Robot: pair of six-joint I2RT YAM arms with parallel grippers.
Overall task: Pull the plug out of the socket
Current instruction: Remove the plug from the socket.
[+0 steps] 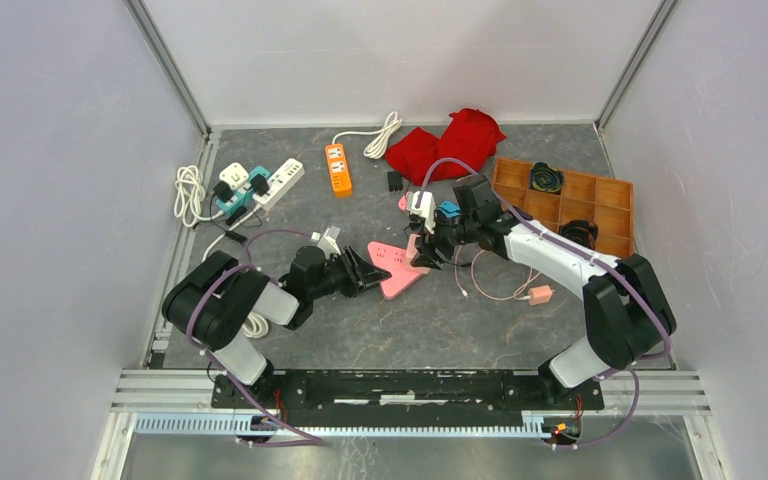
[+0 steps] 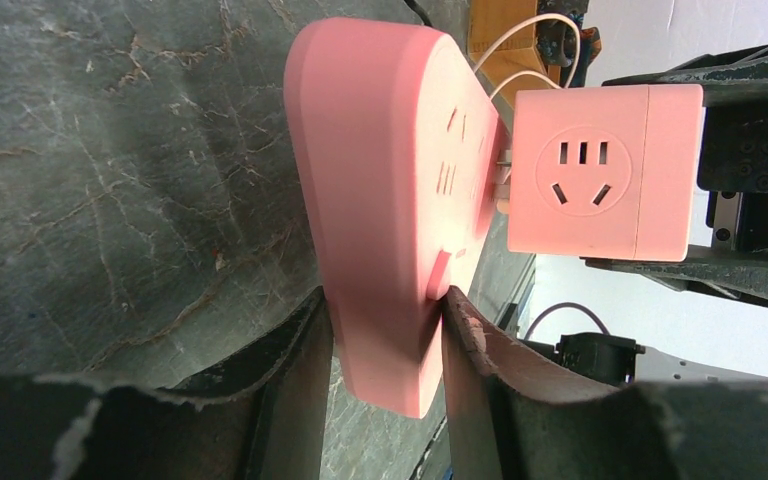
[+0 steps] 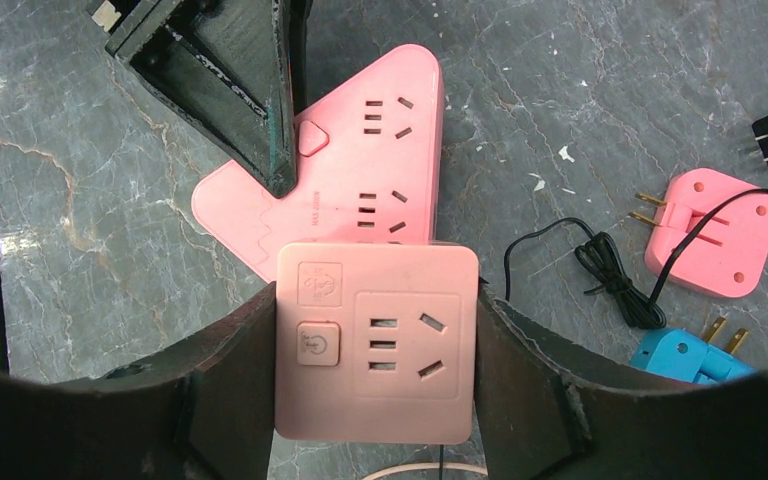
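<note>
The left tool (image 2: 387, 305) pinches the pink socket strip (image 2: 380, 170) by its near end. The right tool (image 3: 375, 295) clamps the pink cube plug (image 3: 390, 370) between its fingers, prongs (image 2: 502, 185) showing beside the strip.

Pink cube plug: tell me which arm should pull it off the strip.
Right. The right gripper is shut on the pink cube plug, its prongs showing at the pink power strip. The left gripper clamps that strip, so it should just hold.
</note>
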